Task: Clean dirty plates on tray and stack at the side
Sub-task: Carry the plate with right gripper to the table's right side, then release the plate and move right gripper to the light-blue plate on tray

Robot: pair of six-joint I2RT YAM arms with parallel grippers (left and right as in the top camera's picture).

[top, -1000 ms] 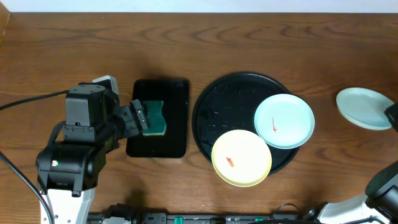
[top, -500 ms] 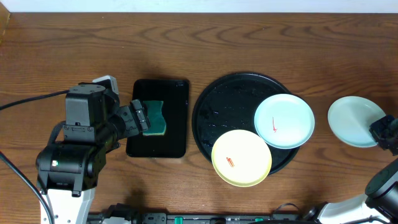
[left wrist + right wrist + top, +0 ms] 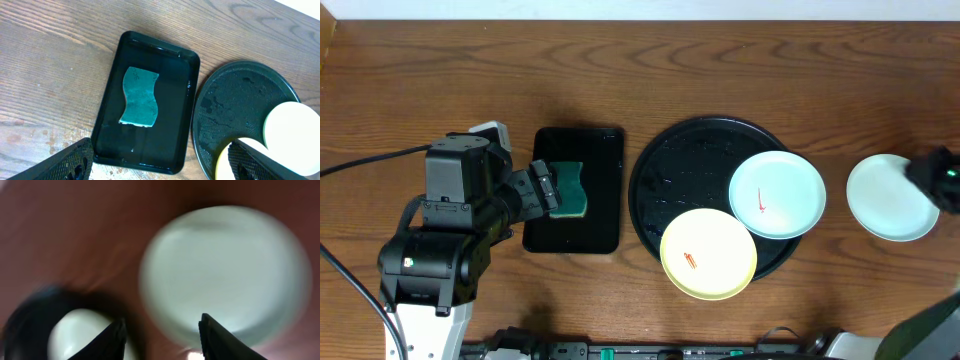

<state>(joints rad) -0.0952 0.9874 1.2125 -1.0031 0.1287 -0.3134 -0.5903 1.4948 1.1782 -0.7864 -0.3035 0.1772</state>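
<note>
The released right claw (image 3: 162,330) hangs just behind the mint plate (image 3: 225,270), which seems parked off the tray (image 3: 670,170) as clean, while the left claw (image 3: 165,160), fingers spread and empty, faces the sponge (image 3: 139,97).

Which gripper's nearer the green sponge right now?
Left. The left gripper hovers right by the sponge; the right gripper is far across the table, beside the mint plate.
</note>
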